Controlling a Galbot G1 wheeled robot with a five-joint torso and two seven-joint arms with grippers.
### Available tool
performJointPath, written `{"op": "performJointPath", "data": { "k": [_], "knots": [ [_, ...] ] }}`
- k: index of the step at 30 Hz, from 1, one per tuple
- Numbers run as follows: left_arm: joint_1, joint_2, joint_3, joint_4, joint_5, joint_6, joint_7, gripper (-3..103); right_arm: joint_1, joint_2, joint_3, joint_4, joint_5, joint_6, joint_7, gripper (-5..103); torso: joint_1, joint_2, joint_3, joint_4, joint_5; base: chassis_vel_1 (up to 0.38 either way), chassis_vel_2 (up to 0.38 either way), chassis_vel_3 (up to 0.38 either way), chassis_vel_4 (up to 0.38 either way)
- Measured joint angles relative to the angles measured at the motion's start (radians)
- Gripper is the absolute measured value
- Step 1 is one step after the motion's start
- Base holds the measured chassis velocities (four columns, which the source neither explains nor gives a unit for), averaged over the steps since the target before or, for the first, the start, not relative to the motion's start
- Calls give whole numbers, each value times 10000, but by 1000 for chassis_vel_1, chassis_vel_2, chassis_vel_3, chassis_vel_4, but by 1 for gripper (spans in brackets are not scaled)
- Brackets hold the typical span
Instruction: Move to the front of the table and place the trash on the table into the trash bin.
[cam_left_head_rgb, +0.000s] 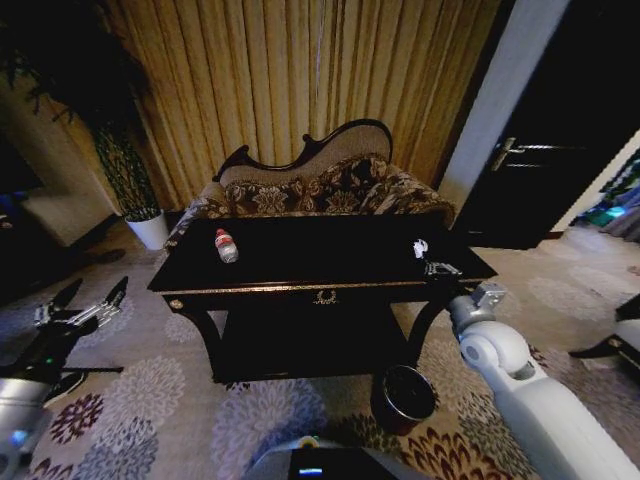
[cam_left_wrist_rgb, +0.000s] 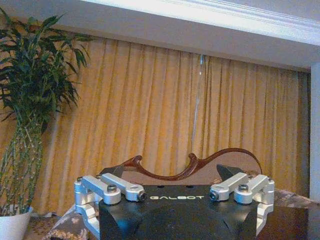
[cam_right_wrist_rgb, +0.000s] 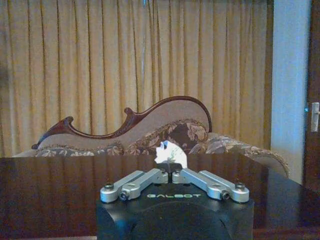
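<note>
- Closest to you, the trash bin (cam_left_head_rgb: 404, 398) stands on the carpet below the table's front right corner, just beside your right arm's elbow. A wide swing of that arm on the way down could knock it over, since it looks light and sits much lower than the tabletop.
- Your left gripper (cam_left_head_rgb: 82, 304) hangs out to the left, off the table and above the carpet, with its fingers spread wide and holding nothing. It poses little risk parked there, but it is well apart from the bottle, so reaching from here would likely need a long sweep past the table's front left corner.
- Your right gripper (cam_left_head_rgb: 437, 266) is over the table (cam_left_head_rgb: 300, 287) at its front right edge. In the right wrist view the fingers (cam_right_wrist_rgb: 150, 176) meet at their tips, narrowed to nothing, with the white paper ball (cam_right_wrist_rgb: 170, 152) showing just past them. I judge the ball is not yet held: if you push forward with the tips together, you may shove it across the glossy top instead of catching it.
- Farther left on the tabletop lies the clear bottle (cam_left_head_rgb: 227, 245), on its side. Being round, it could roll off the edge if nudged.
- Behind the table sits the sofa (cam_left_head_rgb: 320, 185); anything pushed off the far edge could drop into the gap.
</note>
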Motion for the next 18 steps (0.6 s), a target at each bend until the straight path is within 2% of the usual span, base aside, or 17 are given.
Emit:
{"op": "performJointPath", "data": {
  "k": [11, 18],
  "knots": [
    [18, -41, 5, 8, 6, -15, 49, 100, -65, 172, -146, -264, -378, 239, 8, 0, -4, 3, -2, -1, -1, 130, -127, -115, 125],
    [10, -42, 6, 37, 9, -30, 137, 100, -273, 641, -539, -993, -800, 307, -173, 0, 4, -2, 3, 0, -1, 11, -22, -10, 15]
  ]
}}
